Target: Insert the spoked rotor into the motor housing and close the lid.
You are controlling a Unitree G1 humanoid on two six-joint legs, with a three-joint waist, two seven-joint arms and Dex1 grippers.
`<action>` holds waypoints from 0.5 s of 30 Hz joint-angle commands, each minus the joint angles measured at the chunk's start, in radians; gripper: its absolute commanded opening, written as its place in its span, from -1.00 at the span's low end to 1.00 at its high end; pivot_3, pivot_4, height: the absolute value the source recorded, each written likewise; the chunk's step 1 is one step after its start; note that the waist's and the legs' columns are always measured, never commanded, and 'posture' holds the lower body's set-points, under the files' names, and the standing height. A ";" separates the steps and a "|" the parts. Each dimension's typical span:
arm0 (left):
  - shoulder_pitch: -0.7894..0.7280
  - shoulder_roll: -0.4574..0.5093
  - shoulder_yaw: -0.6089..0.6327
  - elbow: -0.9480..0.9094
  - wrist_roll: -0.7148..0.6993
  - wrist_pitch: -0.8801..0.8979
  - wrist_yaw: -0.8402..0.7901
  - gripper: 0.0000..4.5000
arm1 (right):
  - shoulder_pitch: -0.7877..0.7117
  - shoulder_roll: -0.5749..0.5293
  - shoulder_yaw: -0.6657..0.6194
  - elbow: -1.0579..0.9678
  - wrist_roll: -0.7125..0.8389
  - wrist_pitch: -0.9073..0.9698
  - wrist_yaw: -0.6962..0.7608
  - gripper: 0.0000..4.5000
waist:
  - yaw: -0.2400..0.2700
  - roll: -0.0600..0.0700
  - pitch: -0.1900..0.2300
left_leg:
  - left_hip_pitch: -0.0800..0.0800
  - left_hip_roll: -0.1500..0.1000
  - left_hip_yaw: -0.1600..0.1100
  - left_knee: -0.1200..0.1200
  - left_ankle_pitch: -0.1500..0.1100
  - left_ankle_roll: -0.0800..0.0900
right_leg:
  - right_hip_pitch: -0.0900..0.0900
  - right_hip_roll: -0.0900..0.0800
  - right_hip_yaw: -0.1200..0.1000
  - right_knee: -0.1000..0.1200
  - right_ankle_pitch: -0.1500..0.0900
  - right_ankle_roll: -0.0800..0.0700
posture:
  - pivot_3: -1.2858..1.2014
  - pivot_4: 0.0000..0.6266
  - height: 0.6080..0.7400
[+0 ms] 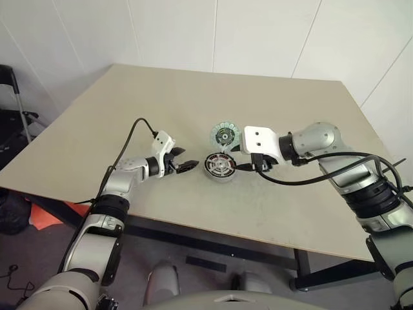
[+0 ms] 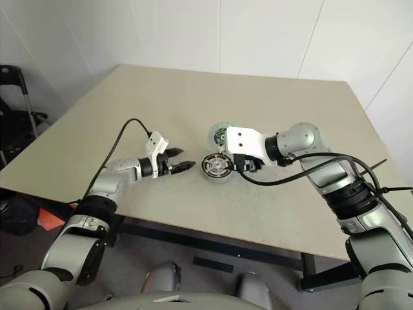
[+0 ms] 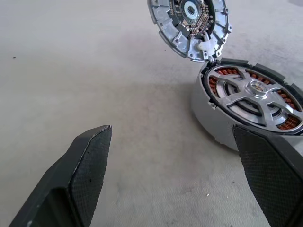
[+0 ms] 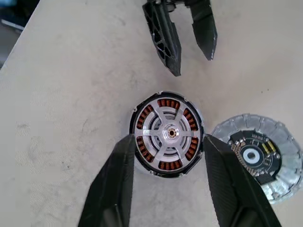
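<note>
- Beige table (image 1: 193,110): big bare top. Its near-left corner runs out of the head views, and the back edge meets the white wall.
- Right gripper (image 4: 166,146): jaws spread, hanging above the motor housing with nothing pinched. In the head views its white wrist block hides most of the fingers, so the right wrist view shows the gap best.
- Left gripper (image 1: 185,166): jaws spread wide and empty, tips pointing at the housing from just beside it. I can't tell whether the far finger touches the rim, because in the left wrist view that finger covers it.
- Motor housing (image 4: 166,134): sits flat on the table, framed between the right jaws and just past the left ones. Copper windings peek out between the spokes.
- Spoked rotor (image 4: 169,133): silver, already seated inside the housing.
- Lid (image 4: 257,156): silver disc, flipped open beside the housing just outside the right jaws. It looks attached at a white hinge piece, and its edge is cut off in both wrist views.
</note>
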 commanded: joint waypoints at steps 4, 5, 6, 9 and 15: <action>0.017 0.000 0.023 -0.046 -0.009 -0.012 0.017 0.93 | -0.067 0.075 0.113 0.157 -0.144 -0.218 0.091 0.96 | 0.001 0.000 0.000 | -0.002 0.000 0.000 0.004 -0.001 0.002 | 0.000 -0.001 0.000 0.002 0.000 0.000 | 0.03 -1.00 1.00; 0.025 0.001 0.024 -0.054 -0.010 -0.010 0.021 0.93 | -0.072 0.080 0.131 0.186 -0.173 -0.256 0.094 0.96 | 0.001 0.000 0.000 | -0.002 0.000 0.000 0.004 -0.001 0.002 | 0.000 -0.001 0.000 0.002 0.000 0.000 | 0.03 -1.00 1.00; 0.032 0.001 0.026 -0.062 -0.010 -0.007 0.025 0.93 | -0.077 0.086 0.146 0.215 -0.201 -0.293 0.096 0.96 | 0.002 0.000 0.000 | -0.002 0.000 0.000 0.005 -0.002 0.003 | 0.000 -0.001 0.000 0.002 0.000 0.000 | 0.03 -1.00 1.00; 0.044 0.001 0.028 -0.079 -0.011 -0.001 0.032 0.93 | -0.093 0.103 0.146 0.267 -0.232 -0.346 0.100 0.96 | 0.001 0.000 0.000 | -0.003 0.000 0.000 0.007 -0.002 0.004 | 0.000 -0.001 0.000 0.004 0.000 0.000 | 0.03 -1.00 1.00; 0.060 0.000 0.031 -0.100 -0.012 0.006 0.041 0.93 | -0.106 0.117 0.137 0.322 -0.271 -0.401 0.120 0.96 | -0.002 0.000 0.000 | -0.002 0.000 0.000 0.008 -0.002 0.004 | 0.000 -0.001 0.000 0.005 0.000 -0.001 | 0.03 -1.00 1.00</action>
